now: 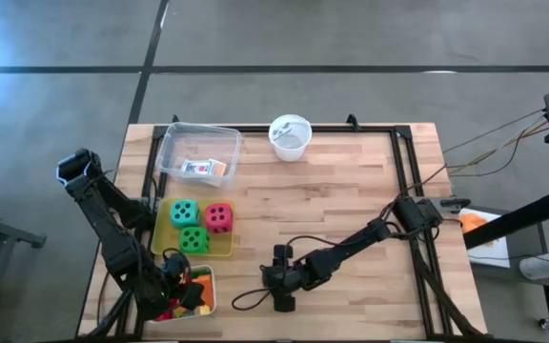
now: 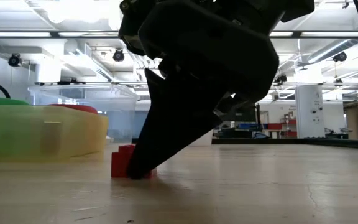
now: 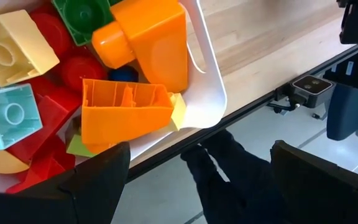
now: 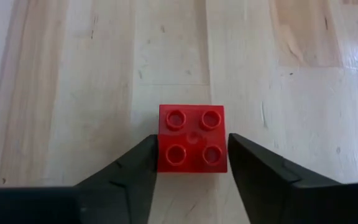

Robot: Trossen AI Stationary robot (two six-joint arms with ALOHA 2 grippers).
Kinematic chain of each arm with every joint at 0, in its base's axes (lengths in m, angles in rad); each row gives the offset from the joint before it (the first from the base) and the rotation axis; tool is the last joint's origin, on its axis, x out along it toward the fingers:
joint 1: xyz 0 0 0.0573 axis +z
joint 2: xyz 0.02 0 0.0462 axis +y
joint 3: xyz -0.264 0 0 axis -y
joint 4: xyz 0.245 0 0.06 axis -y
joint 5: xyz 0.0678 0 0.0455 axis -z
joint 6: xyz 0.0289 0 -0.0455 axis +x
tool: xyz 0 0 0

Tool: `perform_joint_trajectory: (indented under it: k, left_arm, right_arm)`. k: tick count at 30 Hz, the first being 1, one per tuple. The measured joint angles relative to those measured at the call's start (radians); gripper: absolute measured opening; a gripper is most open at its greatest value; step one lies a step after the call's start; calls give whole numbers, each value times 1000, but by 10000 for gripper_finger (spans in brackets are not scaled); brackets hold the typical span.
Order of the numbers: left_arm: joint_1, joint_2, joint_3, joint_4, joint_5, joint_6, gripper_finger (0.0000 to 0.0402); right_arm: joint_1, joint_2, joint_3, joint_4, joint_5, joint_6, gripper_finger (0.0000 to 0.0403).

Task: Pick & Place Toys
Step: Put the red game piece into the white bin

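The right gripper [image 4: 191,163] stands low on the bare wooden table [image 4: 73,93], its fingers pinching a small red four-stud plastic block [image 4: 192,138]. Farther off, the left gripper [image 3: 197,186] hangs spread wide above the white tray of mixed blocks [image 3: 207,81].

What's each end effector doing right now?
Left end effector: open, holding nothing, over the white tray of blocks.
Right end effector: fingers on both sides of the red block on the table; a firm grip cannot be told.
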Motion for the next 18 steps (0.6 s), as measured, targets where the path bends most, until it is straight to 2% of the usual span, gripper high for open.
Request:
perform_joint_trajectory:
  k: [6,13,18]
  left_arm:
    - [2,0,0,1,-9,-27,372]
    - [2,0,0,9,-98,-71,372]
    - [9,0,0,88,-246,-75,372]
  right_arm:
    - [0,0,0,-2,2,24,133]
    - [2,-18,2,-28,5,25,131]
    - [2,-79,4,-53,5,17,131]
